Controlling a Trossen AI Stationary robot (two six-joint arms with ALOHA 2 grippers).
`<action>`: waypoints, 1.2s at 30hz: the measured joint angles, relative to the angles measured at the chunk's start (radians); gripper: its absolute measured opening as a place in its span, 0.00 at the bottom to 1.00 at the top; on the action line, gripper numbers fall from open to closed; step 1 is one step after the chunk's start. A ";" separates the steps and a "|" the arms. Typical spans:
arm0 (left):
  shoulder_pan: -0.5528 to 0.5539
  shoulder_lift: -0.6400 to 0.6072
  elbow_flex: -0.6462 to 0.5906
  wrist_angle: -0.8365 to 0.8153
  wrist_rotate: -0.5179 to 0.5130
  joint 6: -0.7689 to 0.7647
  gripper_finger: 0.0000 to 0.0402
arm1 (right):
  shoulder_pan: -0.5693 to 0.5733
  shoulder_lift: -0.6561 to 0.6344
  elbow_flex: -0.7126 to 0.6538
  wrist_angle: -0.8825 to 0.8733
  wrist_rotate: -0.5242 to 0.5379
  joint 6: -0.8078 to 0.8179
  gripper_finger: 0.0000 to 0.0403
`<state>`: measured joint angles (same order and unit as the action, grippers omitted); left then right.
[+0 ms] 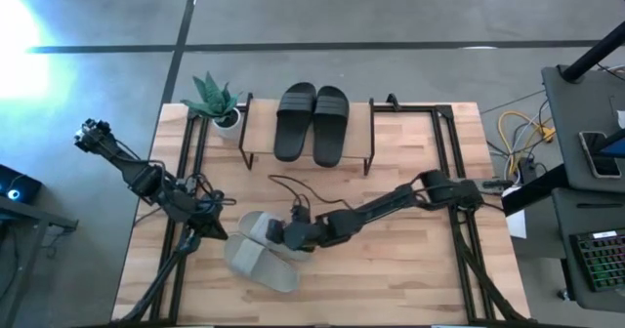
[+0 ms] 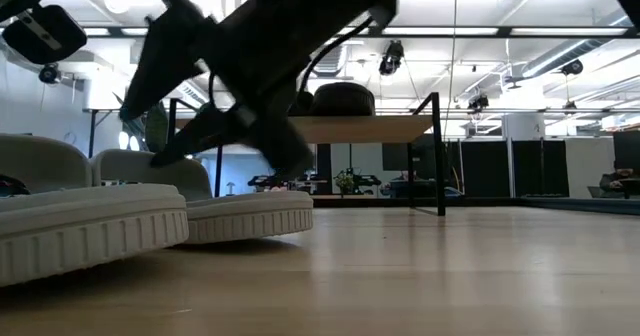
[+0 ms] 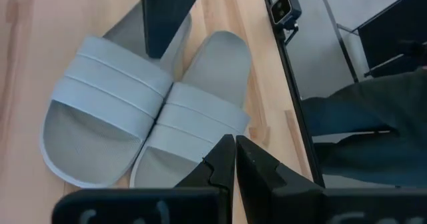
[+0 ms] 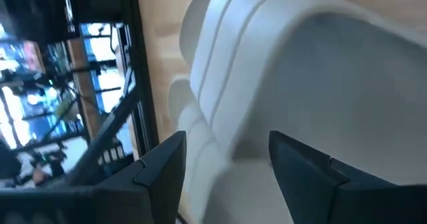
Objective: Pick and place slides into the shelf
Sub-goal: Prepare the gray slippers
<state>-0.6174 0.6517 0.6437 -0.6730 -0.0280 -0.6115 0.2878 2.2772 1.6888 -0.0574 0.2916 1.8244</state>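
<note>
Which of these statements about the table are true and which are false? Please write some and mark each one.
1. The black slides lie on top of the shelf. True.
2. The grey slides are on the shelf too. False: they lie on the tabletop, near its front edge.
3. The right gripper is open at a grey slide. True.
4. The left gripper is open wide. False: its fingers are shut together beside the grey pair.
5. A potted plant stands at the shelf's left end. True.
</note>
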 joint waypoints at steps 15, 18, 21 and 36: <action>0.000 -0.016 -0.001 -0.046 -0.004 0.026 0.00 | 0.007 0.091 0.125 -0.159 0.256 0.137 0.17; 0.000 -0.015 -0.001 -0.054 -0.006 0.026 0.00 | 0.030 0.079 0.127 -0.246 0.372 0.232 0.05; 0.000 -0.015 -0.002 -0.054 -0.007 0.026 0.00 | 0.065 0.071 0.166 -0.445 0.486 0.402 0.04; 0.000 -0.011 -0.009 -0.049 -0.007 0.023 0.00 | 0.066 0.067 0.352 -1.095 0.638 0.506 0.03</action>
<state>-0.6174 0.6407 0.6346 -0.7223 -0.0349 -0.5888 0.3535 2.3440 2.0410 -1.1528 0.9294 2.3304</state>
